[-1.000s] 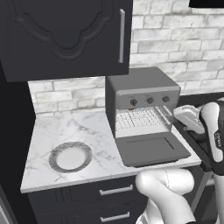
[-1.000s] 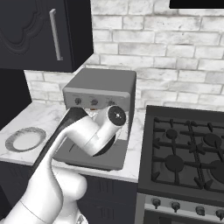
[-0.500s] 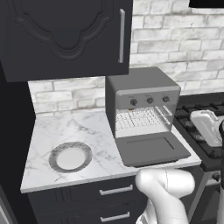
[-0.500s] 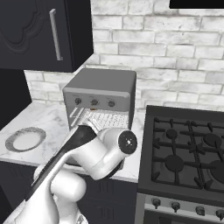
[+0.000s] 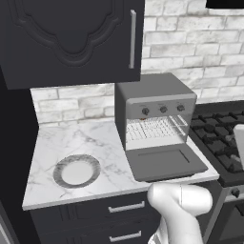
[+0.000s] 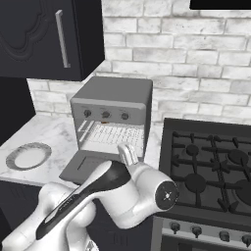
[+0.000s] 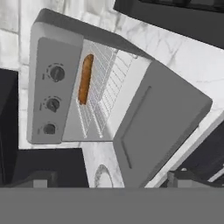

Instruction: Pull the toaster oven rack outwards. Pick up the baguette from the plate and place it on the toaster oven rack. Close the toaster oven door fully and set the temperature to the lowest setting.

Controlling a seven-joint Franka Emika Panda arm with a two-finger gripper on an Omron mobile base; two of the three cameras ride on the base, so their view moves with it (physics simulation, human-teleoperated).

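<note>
Standing wide apart at the bottom of the hand view, the two dark fingertips of the gripper (image 7: pixel 111 179) have nothing between them and touch nothing; only their tops show above the lower edge, so their full shape is cut off. Ahead of them, seen rolled on its side, is the toaster oven (image 7: pixel 57 74), its three dark knobs in a row along its front panel. The toaster oven door (image 7: pixel 159 122) is dropped open, its grey inner side facing up. Inside, the baguette (image 7: pixel 85 78) lies lengthwise on the toaster oven rack (image 7: pixel 103 94), well back within the cavity; how far the rack is drawn out is hard to judge from this angle. In the left base view the toaster oven (image 5: pixel 152 102) sits on the marble counter (image 5: pixel 71 143), the door (image 5: pixel 164 162) lies flat in front of it, and the rack (image 5: pixel 152 129) shows as a pale grid, though the baguette is too small to make out there. The plate (image 5: pixel 76 171) rests near the counter's front edge, well apart from the oven, with nothing on it. In the right base view the white arm (image 6: pixel 117 191) covers the near part of the door (image 6: pixel 81 169), and a pale part of the hand rises before the rack (image 6: pixel 115 135). The black stove (image 6: pixel 211 171) stands just beside the oven, cut off at the right edge.
</note>
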